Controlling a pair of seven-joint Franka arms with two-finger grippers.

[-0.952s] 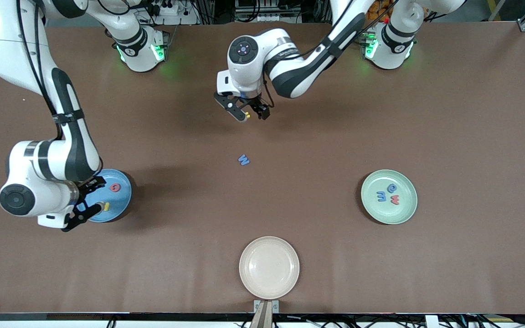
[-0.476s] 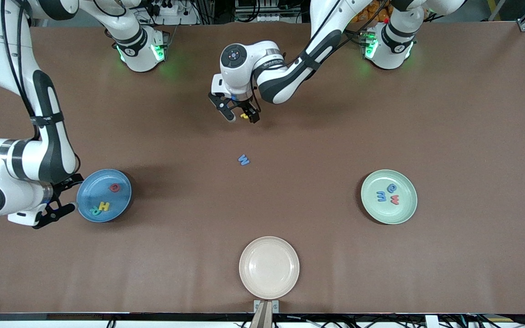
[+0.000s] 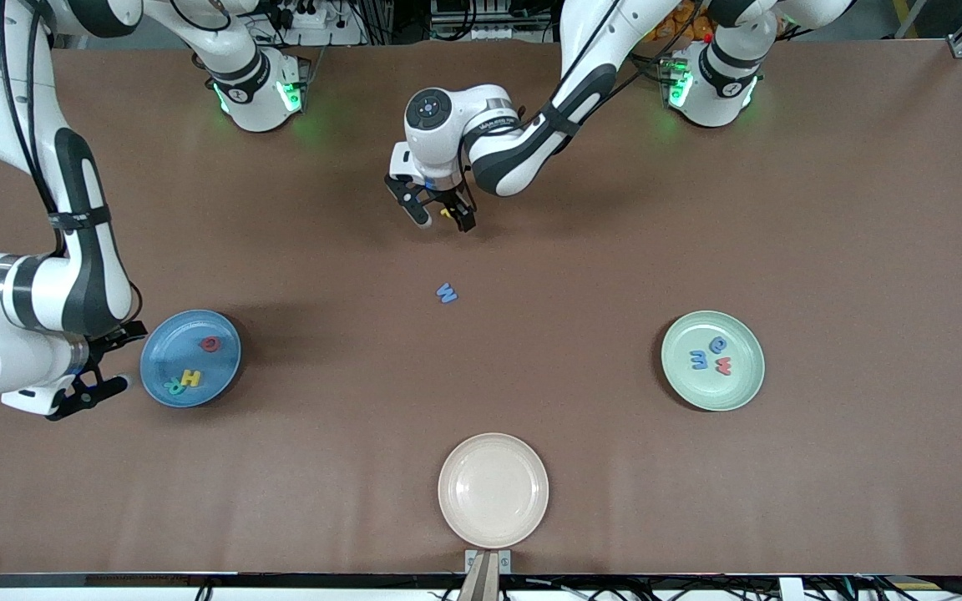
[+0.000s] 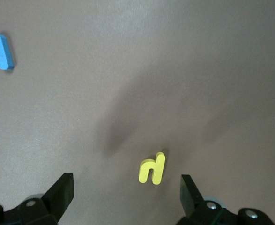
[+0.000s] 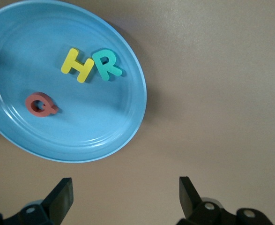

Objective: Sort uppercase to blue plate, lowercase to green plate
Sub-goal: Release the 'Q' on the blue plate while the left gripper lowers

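Backing off the blue plate [image 3: 189, 359], right pincer [image 3: 93, 370] hangs wide at its nine o'clock. Left pincer [image 3: 443, 212] straddles the yellow letter [image 3: 447, 213], wide; closing off-centre could flick it away.

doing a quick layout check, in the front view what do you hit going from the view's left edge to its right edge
right gripper → blue plate → left gripper with the yellow letter under it → green plate
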